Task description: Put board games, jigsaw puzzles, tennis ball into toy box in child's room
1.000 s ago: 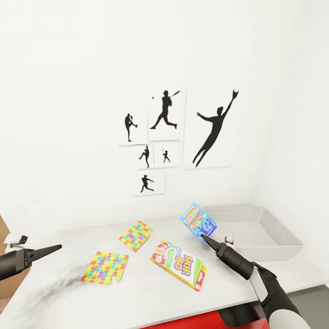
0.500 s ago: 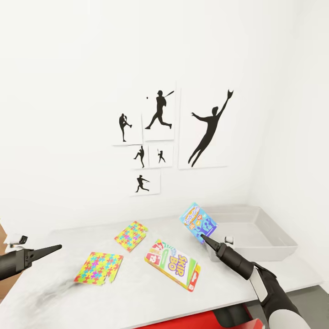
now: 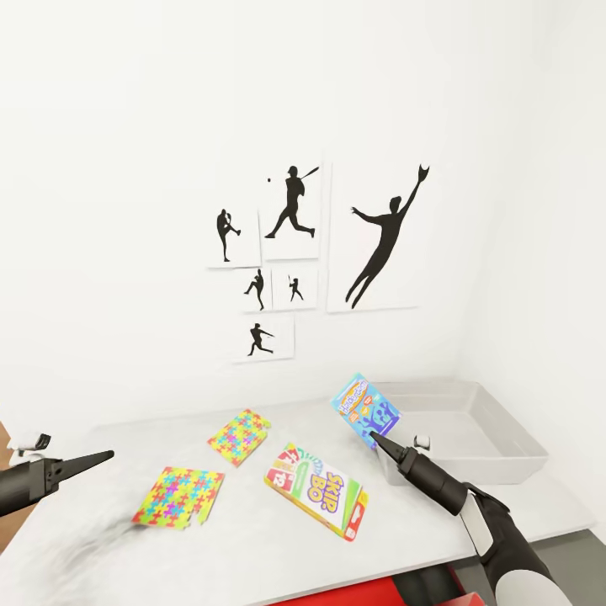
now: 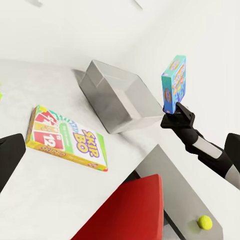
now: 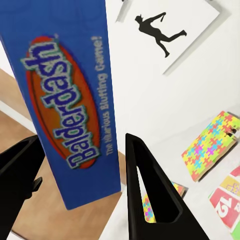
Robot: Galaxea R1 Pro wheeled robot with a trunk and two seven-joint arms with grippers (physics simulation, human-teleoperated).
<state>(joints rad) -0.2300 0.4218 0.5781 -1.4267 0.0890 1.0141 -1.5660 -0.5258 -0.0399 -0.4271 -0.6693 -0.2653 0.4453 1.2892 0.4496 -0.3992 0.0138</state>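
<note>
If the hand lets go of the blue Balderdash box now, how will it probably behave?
The Balderdash box looks like a stiff, flat carton, so it should keep its shape. The right hand pinches only its lower edge and it stands upright, so it may swing or tip. It hangs beside the toy box, so it might land on the table.

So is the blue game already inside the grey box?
No, the right end effector holds the blue game up in the air beside the grey box, not inside it.
</note>
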